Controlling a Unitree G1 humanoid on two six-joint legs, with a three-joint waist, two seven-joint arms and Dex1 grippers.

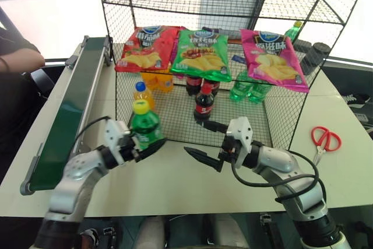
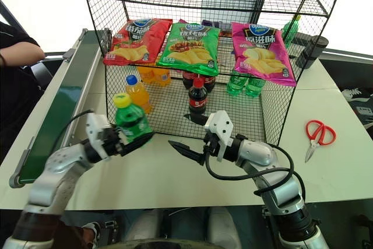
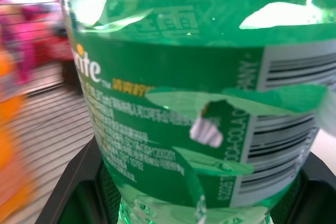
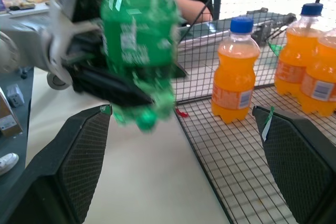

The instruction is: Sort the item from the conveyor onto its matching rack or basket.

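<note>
- The black wire rack (image 1: 274,118) is the biggest thing in front of you; take it as your landmark. It stands on the white table (image 1: 175,185), with small fruit-pictured cartons standing on its upper tier.
- On the rack's sloping middle tier you see three chip bags side by side: red (image 1: 145,48), green (image 1: 203,53) and pink (image 1: 274,59).
- The conveyor (image 1: 73,109) runs along the table just to the left of the rack, its dark-green belt bare.
- A person's arm (image 1: 20,59) rests beyond the conveyor, well to the left of the rack.
- Your left gripper (image 1: 145,147) sits just in front of the rack's lower left corner, clamped around the body of the green soda bottle (image 1: 144,126).
- That bottle stands upright in the grip, yellow cap up, held above the table, right at the rack's front edge.
- Your right gripper (image 1: 207,141) hovers in front of the rack's lower tier, near its middle, fingers spread wide with nothing between them, pointing toward the bottle.
- On the rack's lower tier: an orange-drink bottle (image 1: 143,93) with a blue cap just behind the green one, a cola bottle (image 1: 203,104) near the front centre, more green bottles (image 1: 247,88) further back.
- Red-handled scissors (image 1: 323,141) lie on the table to the right of the rack.
</note>
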